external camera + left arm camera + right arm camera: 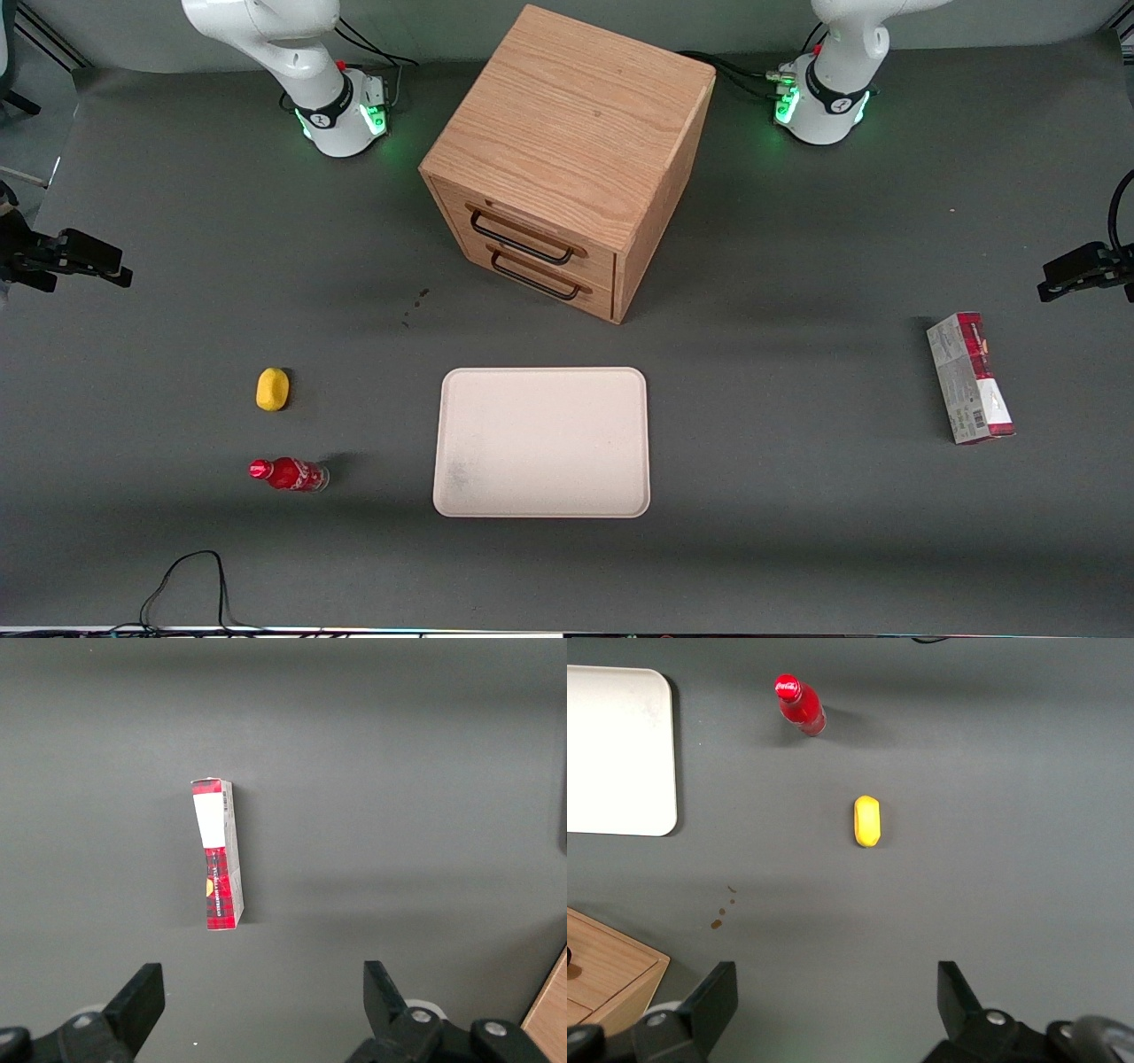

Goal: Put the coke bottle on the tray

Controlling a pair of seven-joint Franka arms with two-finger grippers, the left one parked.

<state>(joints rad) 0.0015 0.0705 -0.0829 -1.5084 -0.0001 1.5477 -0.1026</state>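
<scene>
The dark grey desk (pixel 797 532) carries, toward its middle, a two-drawer oak wooden cabinet (pixel 567 151), and in front of that cabinet, nearer the front camera, the large flat cream rectangular tray (pixel 540 441) with rounded corners, lying bare. A red-and-grey carton (pixel 970 379) lies far off toward the parked arm's end. Toward the working arm's end, well apart from the tray, stands the small red coke bottle (pixel 289 474) with its red cap, apparently upright; a yellow lemon-like lump (pixel 272 389) sits near it, farther from the front camera.

The likely trouble: the bottle is narrow and tall for its base, so an off-centre closing could tip it and send it rolling; a careless descent could also nudge the yellow lump, and a release at the tray's rim could topple the bottle.

The end effector (pixel 837 997) hangs high above the desk, fingers spread wide, holding and touching nothing
</scene>
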